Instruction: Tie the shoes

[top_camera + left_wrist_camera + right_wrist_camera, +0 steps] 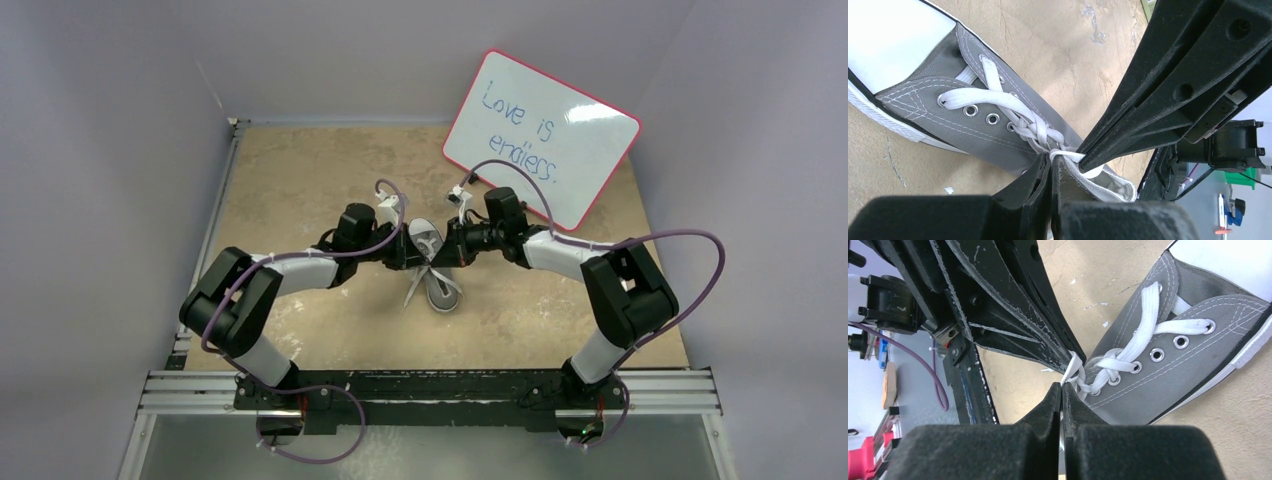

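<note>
The grey canvas sneaker (432, 262) with white toe cap lies mid-table, toe toward the back. Its white laces (998, 97) are crossed and twisted above the eyelets. My left gripper (1052, 161) is shut on a lace strand right at the twist, beside the shoe's tongue. My right gripper (1062, 386) is shut on another lace strand (1074, 365) at the same spot, from the opposite side. The two grippers' tips nearly touch over the shoe's opening (430, 257). Loose lace ends (414, 290) trail toward the near side. The insole is mostly hidden.
A white board with a pink rim (540, 135) and handwriting leans at the back right. Purple cables (700, 270) loop off both arms. Grey walls enclose the tan tabletop (300, 180); a metal rail (430, 390) runs along the near edge.
</note>
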Tool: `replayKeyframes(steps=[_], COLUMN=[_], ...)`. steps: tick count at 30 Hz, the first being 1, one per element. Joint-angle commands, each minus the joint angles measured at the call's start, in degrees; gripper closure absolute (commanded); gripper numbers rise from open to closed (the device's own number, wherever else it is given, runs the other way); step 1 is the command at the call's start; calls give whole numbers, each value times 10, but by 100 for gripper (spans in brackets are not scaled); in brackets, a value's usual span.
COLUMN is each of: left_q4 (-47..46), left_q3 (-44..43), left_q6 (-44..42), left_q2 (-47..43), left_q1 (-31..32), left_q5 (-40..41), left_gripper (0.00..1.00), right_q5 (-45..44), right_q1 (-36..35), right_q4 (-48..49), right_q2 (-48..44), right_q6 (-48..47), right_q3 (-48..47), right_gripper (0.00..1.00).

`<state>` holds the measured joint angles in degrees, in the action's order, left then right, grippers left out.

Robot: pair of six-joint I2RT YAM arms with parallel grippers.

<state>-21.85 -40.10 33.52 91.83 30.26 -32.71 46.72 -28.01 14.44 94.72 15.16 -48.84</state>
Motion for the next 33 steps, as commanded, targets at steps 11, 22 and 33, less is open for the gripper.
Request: replayKeyframes(steps=[11, 22, 33], left_q4=[-188, -281, -446], left_q3=[38, 62, 90], left_q6=[97, 158, 234], left_q2=[13, 34, 76], left_q1=[-1, -1, -1], left_q5=[47, 54, 17], left_gripper=[100, 100, 100], right_q5=[79, 79, 24], right_q1=[-2, -21, -45], right_q4=[74, -36, -61], right_q2=[-4, 10, 25], right_q6=[30, -54, -38], right_q3=[-4, -32, -66], right_gripper=[99, 96, 86])
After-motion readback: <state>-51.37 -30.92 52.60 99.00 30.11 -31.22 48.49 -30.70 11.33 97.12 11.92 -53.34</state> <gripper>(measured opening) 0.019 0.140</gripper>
